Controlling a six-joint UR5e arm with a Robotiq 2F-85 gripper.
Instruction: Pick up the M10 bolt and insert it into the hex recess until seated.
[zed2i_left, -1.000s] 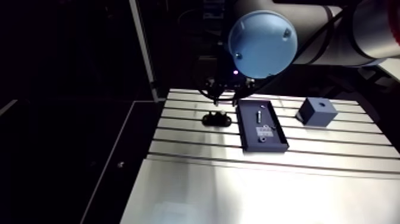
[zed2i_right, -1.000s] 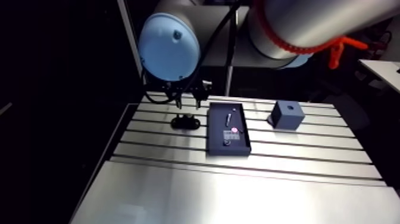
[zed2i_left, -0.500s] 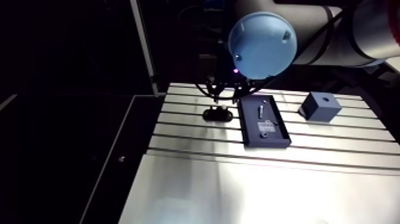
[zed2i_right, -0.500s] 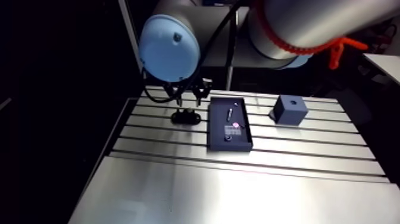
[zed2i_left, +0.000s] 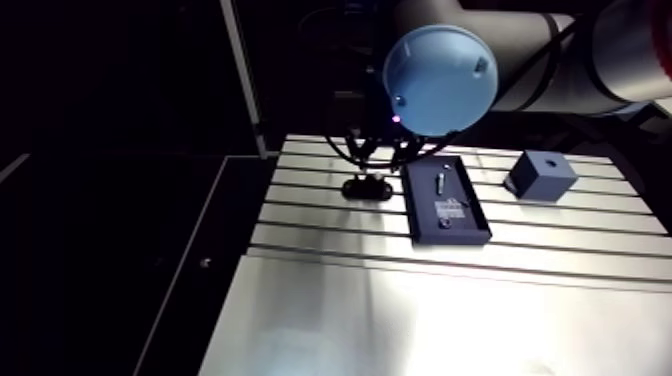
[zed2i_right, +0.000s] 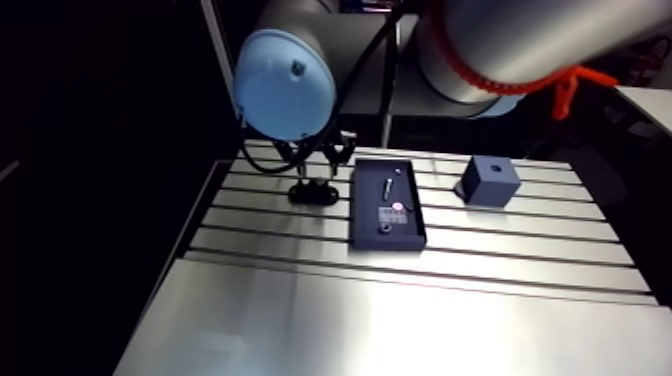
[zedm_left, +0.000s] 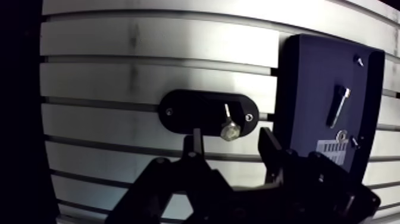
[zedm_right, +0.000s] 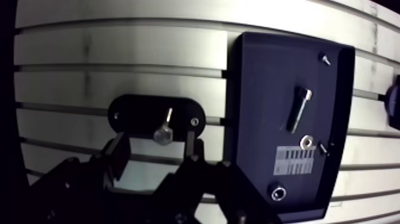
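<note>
Hovering low over the worktop (zedm_left: 119, 77), the gripper (zedm_left: 231, 142) hangs open and empty around the head of the bolt (zedm_left: 228, 122) standing on a black oval plate (zedm_left: 190, 110), with grasp, carry and insertion into the far-off blue block (zed2i_left: 540, 176) all yet to come

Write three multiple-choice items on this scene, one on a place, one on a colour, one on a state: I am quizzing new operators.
1. Where does the silver bolt stand?
A. in the tray
B. on the black oval plate
C. on the bare table

2. What colour is the square block?
A. blue-grey
B. red
C. yellow

3. How does the hand stand?
A. shut on the bolt
B. shut, empty
C. open, astride the bolt's head

Answers: 1 B, the wrist view shows it on the plate; 2 A, the arm view shows that colour; 3 C, gaps show on both sides of the head.
</note>
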